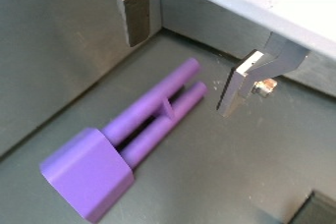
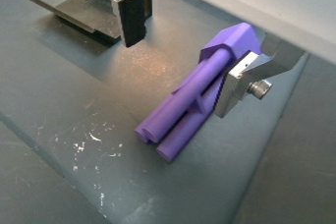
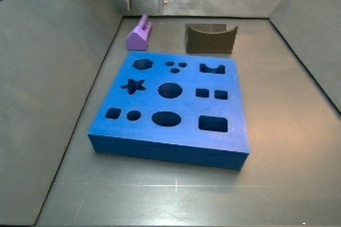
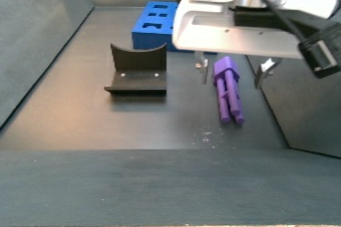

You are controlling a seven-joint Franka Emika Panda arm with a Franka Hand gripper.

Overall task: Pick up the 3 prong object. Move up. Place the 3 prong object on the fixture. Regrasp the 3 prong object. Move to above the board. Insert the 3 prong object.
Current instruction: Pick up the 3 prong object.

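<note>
While the 3 prong object [image 2: 197,95] lies flat on the grey tabletop [image 2: 79,159], the gripper [image 1: 184,41] hangs just above it with its jaws spread wide and nothing between them. In both wrist views one finger [image 1: 137,17] stands clear on one side of the purple piece and the other finger [image 2: 241,88] sits close beside it on the opposite side; whether that pad touches the plastic, cannot tell. The piece shows its parallel prongs running lengthwise and its wider block end [image 1: 86,173] pointing away from the fingers in a wrist view. In a side view the purple piece [image 3: 139,34] rests near the back wall, just beyond the far left corner of the blue board [image 3: 170,112], and the fixture [image 3: 209,39] stands near it, also behind the board. In a side view the gripper [image 4: 233,67] hovers over the bar [image 4: 229,92], with the fixture [image 4: 136,72] apart to one side. Judgement: first step in hand, the pick-up, not yet closed. Next move calls for a short descent so the pads straddle the prongs squarely, then closing evenly; an off-centre bite could twist the bar on the tabletop.
</note>
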